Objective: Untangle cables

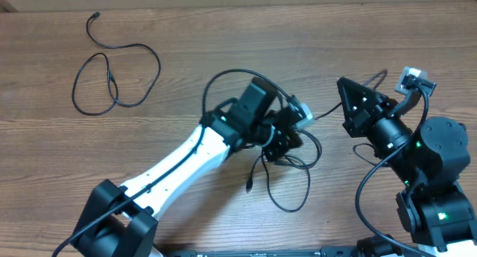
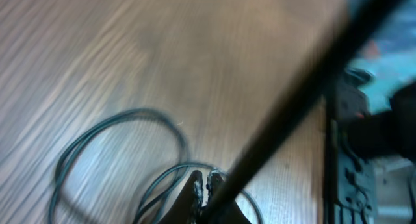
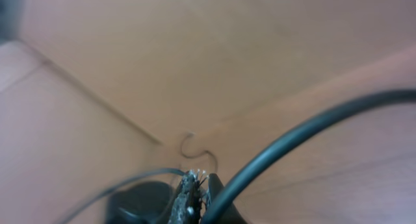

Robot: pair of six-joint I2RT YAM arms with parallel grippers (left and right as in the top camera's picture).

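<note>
One thin black cable (image 1: 112, 74) lies in loose loops at the table's far left, apart from both arms. A tangle of cables (image 1: 294, 179) sits mid-table under my left gripper (image 1: 287, 147). In the left wrist view the left gripper (image 2: 205, 184) is shut, with cable loops (image 2: 110, 130) right at its tips; whether a strand is pinched I cannot tell. My right gripper (image 1: 345, 108) is to the right of the tangle. In the right wrist view it (image 3: 198, 180) is shut on a thin cable (image 3: 130, 180) that runs off left.
Thick black arm wires cross both wrist views close to the lens (image 2: 292, 100) (image 3: 305, 133). The right arm's base (image 1: 436, 182) stands at the right edge and the left arm's base (image 1: 112, 220) at the bottom left. The table is brown wood.
</note>
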